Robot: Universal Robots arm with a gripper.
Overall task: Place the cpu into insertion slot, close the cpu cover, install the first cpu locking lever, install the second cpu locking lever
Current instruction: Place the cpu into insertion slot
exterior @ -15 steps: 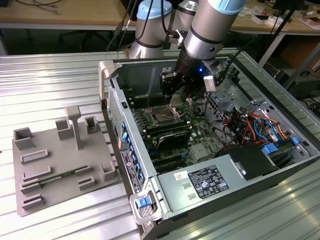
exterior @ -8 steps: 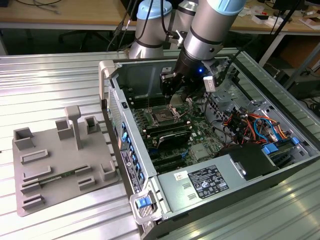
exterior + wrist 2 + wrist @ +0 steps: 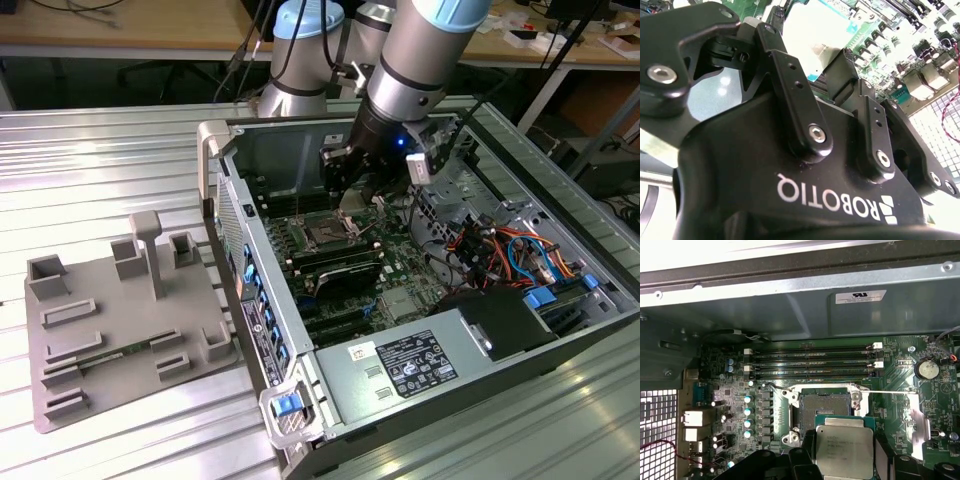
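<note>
The tool [image 3: 844, 462] is clamped on the cpu [image 3: 844, 447], its black fingers [image 3: 785, 75] pressed against opposite edges of the silvery chip, as the arm [image 3: 420, 60] reaches down into an open computer case [image 3: 290, 150] lying on its side on the ribbed metal bench [image 3: 100, 170]. In the first wrist view the chip hangs level, just beside the insertion slot [image 3: 821, 407] and overlapping its near rim, but not seated. The slot's dark centre is bare inside its silver frame. The slot sits mid-board on the green motherboard [image 3: 900, 370], with the long black memory slots [image 3: 810, 365] between it and the case wall. A silver plate at one side of the slot looks like the cpu cover [image 3: 918, 422], folded back, though its shape is hard to make out. Thin wire locking levers [image 3: 885, 391] beside the rim appear unlatched. By these signs, none of the four steps is complete: the chip is carried but not placed, the cover is open and both levers are free. The grey power supply [image 3: 400, 365] fills the case's near corner, and a grey fixture [image 3: 120, 330] sits right beside the case on the exterior view's left.
</note>
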